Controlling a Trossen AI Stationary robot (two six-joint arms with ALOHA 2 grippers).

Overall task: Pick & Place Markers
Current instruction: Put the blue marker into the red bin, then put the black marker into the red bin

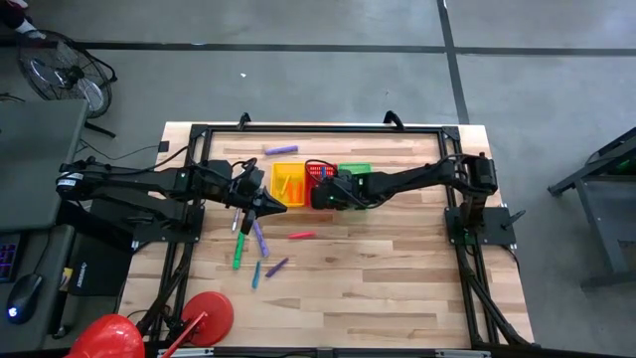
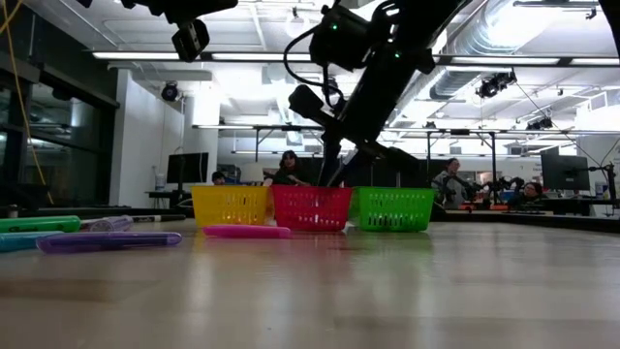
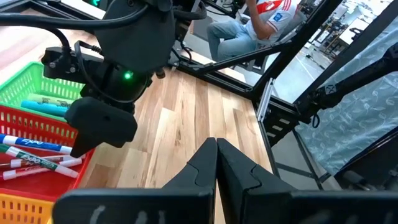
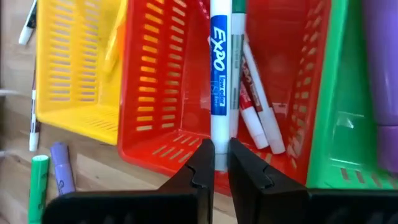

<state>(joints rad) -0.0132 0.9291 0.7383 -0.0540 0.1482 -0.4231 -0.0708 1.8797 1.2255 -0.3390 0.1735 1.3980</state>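
— Holding a blue marker (image 4: 219,81), the right gripper (image 4: 216,163) pinches it over the red basket (image 4: 161,93).
— And the left gripper (image 3: 216,163)?
— Shut tight, holding nothing, near the yellow basket (image 1: 288,181). More markers (image 1: 260,241) lie on the table (image 1: 397,288).

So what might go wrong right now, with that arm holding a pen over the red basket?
The right gripper pinches the white Expo marker only at its very end, so it may swing or slip. Released badly, it might bounce off the red basket rim. The left gripper, shut and empty, sits close beside the right arm; they may bump.
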